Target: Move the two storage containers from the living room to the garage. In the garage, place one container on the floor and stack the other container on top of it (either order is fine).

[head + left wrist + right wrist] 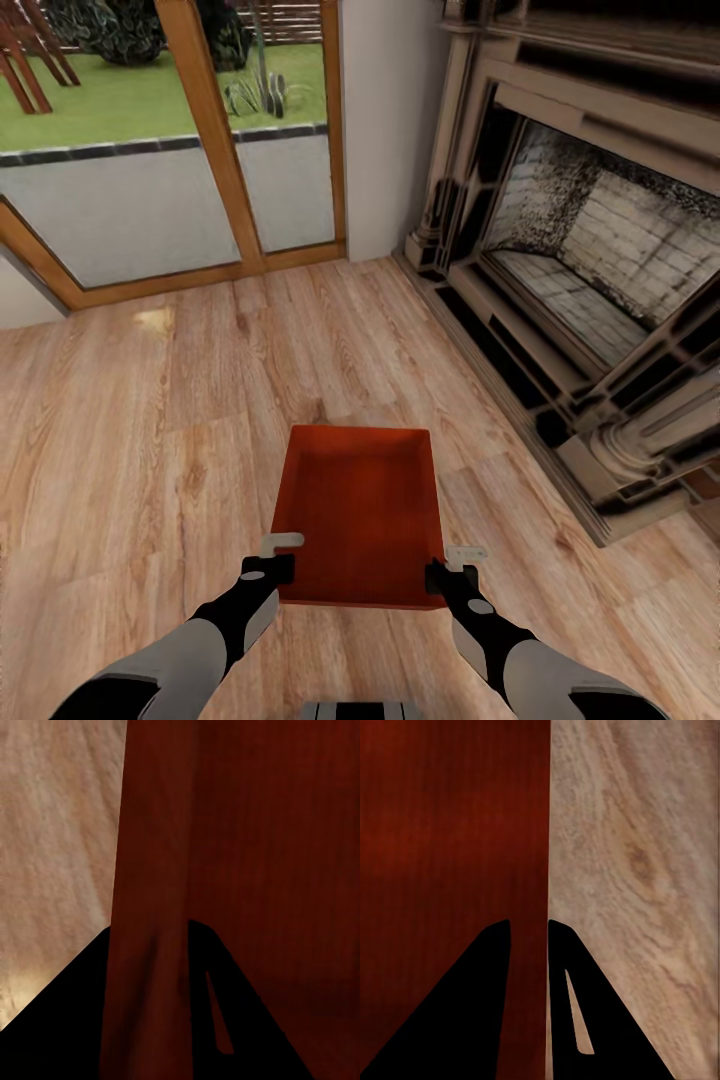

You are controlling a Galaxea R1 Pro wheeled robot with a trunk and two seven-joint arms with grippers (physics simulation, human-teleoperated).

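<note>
Head view showed one orange-red storage container (pixel 358 515) held above the light wood plank floor (pixel 150 420), near a stone fireplace (pixel 590 270) and glass doors (pixel 170 190). Two grippers clamped it: the left gripper (pixel 275 557) on its left wall, the right gripper (pixel 452 565) on its right wall.

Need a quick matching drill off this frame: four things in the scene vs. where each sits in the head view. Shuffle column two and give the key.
Column 1:
1. storage container
2. fireplace
3. glass door
4. left gripper

Column 2:
A. right side, brick-lined opening
B. upper left, lawn behind it
C. centre, held over the plank floor
D. at the container's near-left corner

Pairs: 1-C, 2-A, 3-B, 4-D
</note>
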